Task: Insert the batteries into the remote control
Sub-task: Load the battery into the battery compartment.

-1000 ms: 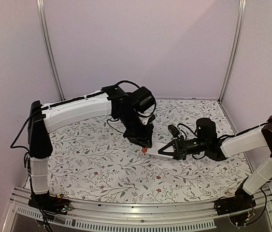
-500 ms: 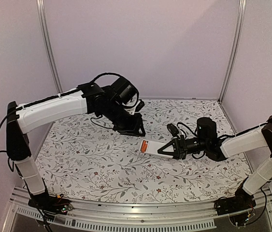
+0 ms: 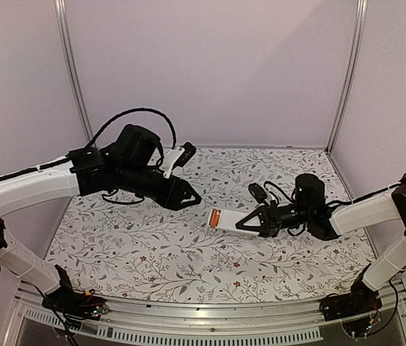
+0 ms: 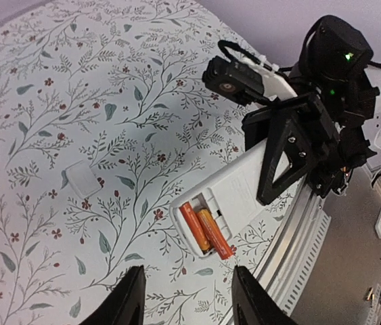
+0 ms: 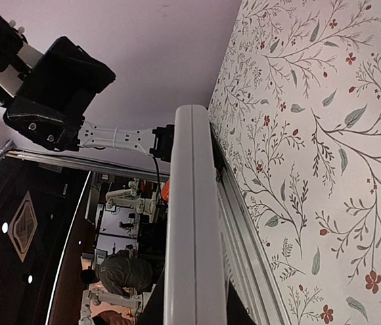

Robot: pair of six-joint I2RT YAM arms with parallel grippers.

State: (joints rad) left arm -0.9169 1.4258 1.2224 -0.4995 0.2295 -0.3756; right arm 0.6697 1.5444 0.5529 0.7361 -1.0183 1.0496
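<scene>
The white remote control is held back side up, well above the table, in my right gripper, which is shut on it. In the left wrist view the remote has its compartment open with two orange-red batteries side by side in it. One battery's end sticks out over the rim. The small white cover lies flat on the table to the left. My left gripper is open and empty, up and left of the remote. The right wrist view shows the remote edge-on between the jaws.
The table has a floral cloth. A metal rail runs along its near edge. Purple walls with metal posts close in the back and sides.
My left arm has pulled back to the left, away from the remote, leaving the batteries in the compartment. My right gripper and the remote have stayed in place.
</scene>
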